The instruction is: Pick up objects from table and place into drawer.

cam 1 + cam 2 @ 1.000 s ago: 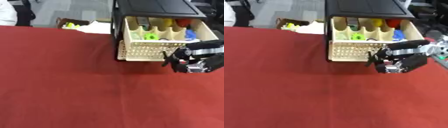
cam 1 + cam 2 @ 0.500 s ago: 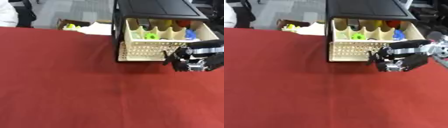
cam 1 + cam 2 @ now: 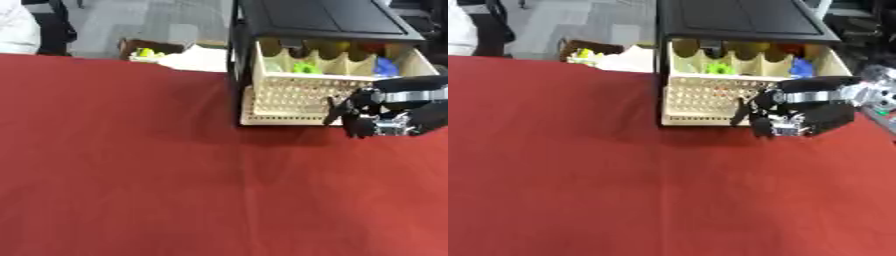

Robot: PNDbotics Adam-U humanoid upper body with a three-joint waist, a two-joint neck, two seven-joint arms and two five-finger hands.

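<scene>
The right hand's fingers curl downward, holding nothing visible, just in front of the cream perforated drawer at the frame's upper right. The right hand hovers above the red table. The open drawer holds green, yellow, red and blue objects inside its black cabinet.

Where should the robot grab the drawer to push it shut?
Probably the cream drawer's perforated front wall, coming from the near side. That wall is flat, faces the robot and sticks out of the black cabinet. The right hand is already at its right end.
</scene>
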